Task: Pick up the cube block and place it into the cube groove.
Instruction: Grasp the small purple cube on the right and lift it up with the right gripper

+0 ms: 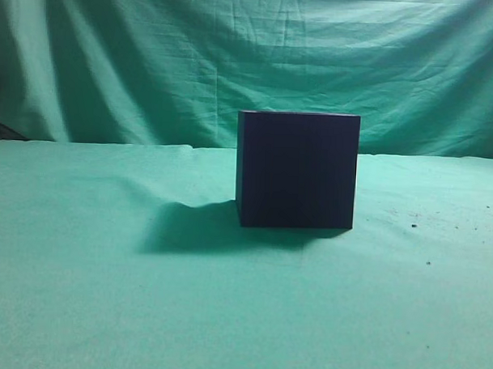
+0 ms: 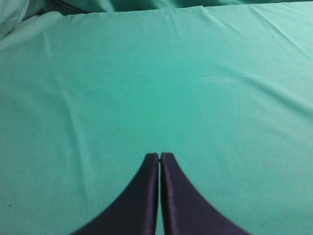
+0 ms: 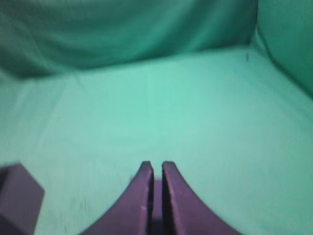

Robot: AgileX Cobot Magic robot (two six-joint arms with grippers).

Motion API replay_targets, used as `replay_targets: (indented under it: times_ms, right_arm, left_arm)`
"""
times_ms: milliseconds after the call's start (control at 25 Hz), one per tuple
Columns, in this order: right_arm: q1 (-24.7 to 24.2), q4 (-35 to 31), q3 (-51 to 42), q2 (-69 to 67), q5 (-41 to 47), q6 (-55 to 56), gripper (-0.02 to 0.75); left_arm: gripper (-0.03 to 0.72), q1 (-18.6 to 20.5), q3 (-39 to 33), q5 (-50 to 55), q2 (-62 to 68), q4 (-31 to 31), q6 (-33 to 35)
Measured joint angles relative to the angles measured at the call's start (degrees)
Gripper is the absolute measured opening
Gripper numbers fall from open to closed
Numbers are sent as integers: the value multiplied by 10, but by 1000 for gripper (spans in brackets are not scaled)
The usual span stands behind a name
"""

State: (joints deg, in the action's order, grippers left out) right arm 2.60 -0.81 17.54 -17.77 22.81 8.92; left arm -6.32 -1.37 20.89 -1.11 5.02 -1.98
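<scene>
The cube groove (image 1: 297, 170), a dark navy box, stands on the green cloth at the middle of the exterior view. A dark purple corner at the lower left of the right wrist view (image 3: 17, 198) looks like this same box. The cube block shows as a purple patch between the fingers in the right wrist view. My left gripper (image 2: 160, 155) is shut and empty over bare cloth. My right gripper (image 3: 157, 164) is shut on the cube block and holds it, a little to the right of the box. Neither gripper shows in the exterior view.
Green cloth (image 1: 104, 309) covers the table and hangs as a backdrop (image 1: 154, 60) behind it. The box casts a shadow (image 1: 188, 227) to its left. A few dark specks (image 1: 413, 226) lie on the cloth at the right.
</scene>
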Motion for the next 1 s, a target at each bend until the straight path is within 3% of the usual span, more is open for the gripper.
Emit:
replay_targets:
  times_ms: [240, 400, 560, 760, 920, 1000]
  right_arm:
    - [0, -10, 85, -149, 161, -19, 0]
    - [0, -70, 154, -234, 247, -111, 0]
    - [21, -104, 221, -318, 311, -133, 0]
    - [95, -24, 281, -427, 373, -41, 0]
    - [102, 15, 318, -507, 401, -1, 0]
    - [102, 18, 331, -538, 401, 5, 100]
  left_arm:
    - [0, 0, 0, 0, 0, 0, 0]
    - [0, 0, 0, 0, 0, 0, 0]
    - [0, 0, 0, 0, 0, 0, 0]
    - [0, 0, 0, 0, 0, 0, 0]
    - [0, 0, 0, 0, 0, 0, 0]
    - [0, 0, 0, 0, 0, 0, 0]
